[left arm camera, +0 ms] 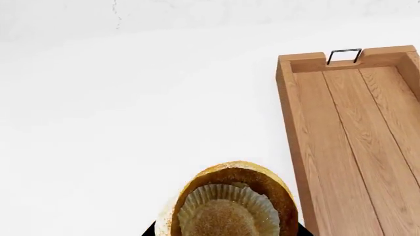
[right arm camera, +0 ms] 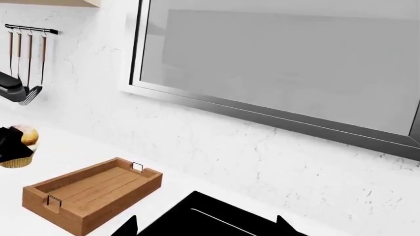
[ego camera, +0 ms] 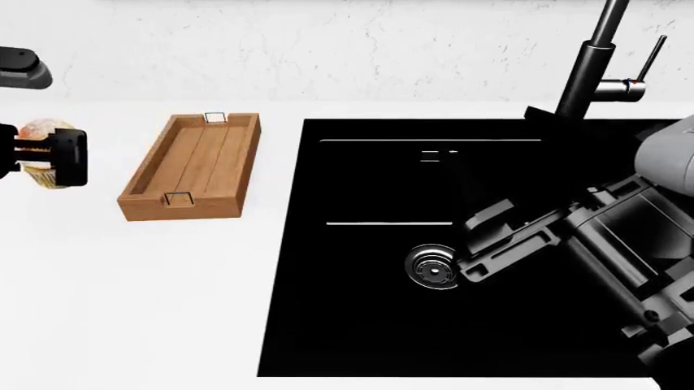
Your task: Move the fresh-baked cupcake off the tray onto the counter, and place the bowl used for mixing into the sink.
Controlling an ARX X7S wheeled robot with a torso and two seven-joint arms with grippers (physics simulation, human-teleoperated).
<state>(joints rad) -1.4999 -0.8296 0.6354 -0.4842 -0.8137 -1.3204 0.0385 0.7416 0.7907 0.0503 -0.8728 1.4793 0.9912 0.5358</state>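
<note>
My left gripper is shut on the cupcake and holds it over the white counter, to the left of the tray. The cupcake's ribbed liner and golden top fill the bottom of the left wrist view. The brown wooden tray lies empty beside it and also shows in the left wrist view. My right gripper is open and empty above the black sink, near its drain. The bowl is out of view.
A tall dark faucet stands behind the sink at the right. A rail of hanging utensils is on the marbled wall at the left, and a window is above the counter. A dark object sticks in at the far left.
</note>
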